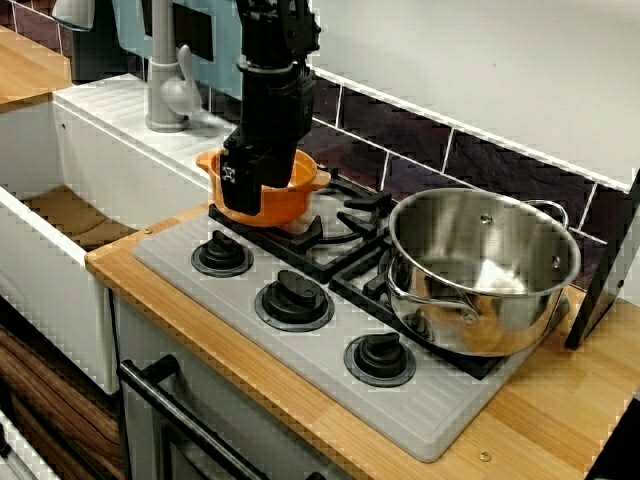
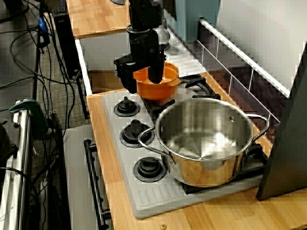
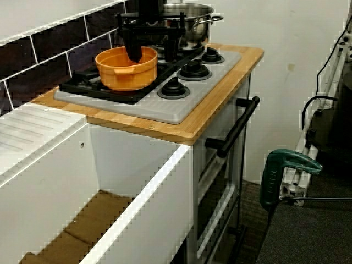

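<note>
Currently gripper (image 2: 141,84) set astride wall of orange pot (image 2: 162,91) on back burner nearest sink (image 3: 144,220) — fingers spread, one inside, one outside, nothing clamped. Risk judged: pot tipped or dragged off grate (image 1: 350,222) if wall is nudged sideways. Alongside, steel pot (image 2: 206,143) near; tiled wall (image 1: 480,160) behind — open room found upward, toward sink and toward knobs.

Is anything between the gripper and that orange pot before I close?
Nothing visible does. The open gripper straddles the knob-side wall of the orange pot, one finger inside and one outside. The steel pot stands apart on the neighbouring burner.
</note>
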{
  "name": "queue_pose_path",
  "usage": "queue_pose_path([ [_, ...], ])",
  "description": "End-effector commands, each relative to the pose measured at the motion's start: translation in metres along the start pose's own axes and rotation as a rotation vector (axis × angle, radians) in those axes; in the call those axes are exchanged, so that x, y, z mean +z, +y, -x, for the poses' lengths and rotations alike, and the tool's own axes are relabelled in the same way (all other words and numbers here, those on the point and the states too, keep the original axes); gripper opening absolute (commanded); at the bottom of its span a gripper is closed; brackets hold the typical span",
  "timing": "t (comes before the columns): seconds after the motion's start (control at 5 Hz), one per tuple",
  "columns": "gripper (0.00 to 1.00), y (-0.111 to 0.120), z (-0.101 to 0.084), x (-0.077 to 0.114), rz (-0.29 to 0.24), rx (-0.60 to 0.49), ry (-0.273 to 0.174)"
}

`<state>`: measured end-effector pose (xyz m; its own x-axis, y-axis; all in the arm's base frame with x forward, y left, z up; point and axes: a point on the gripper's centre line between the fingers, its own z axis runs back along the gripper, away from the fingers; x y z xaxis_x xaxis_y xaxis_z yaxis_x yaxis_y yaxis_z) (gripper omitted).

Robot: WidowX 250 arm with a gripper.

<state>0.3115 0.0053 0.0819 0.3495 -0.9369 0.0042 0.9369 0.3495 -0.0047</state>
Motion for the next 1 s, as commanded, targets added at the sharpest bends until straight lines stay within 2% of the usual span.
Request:
queue_pose_path([
  [0.0, 1.0, -0.001, -0.006, 0.006, -0.031, -0.01, -0.015],
  [0.4, 1.0, 0.006, -0.013, -0.004, -0.001, -0.017, 0.001],
  [0.6, 0.0, 0.007, -0.012, -0.005, 0.003, 0.002, 0.012],
  [0.8, 0.0, 0.006, -0.012, -0.004, -0.006, -0.004, 0.021],
])
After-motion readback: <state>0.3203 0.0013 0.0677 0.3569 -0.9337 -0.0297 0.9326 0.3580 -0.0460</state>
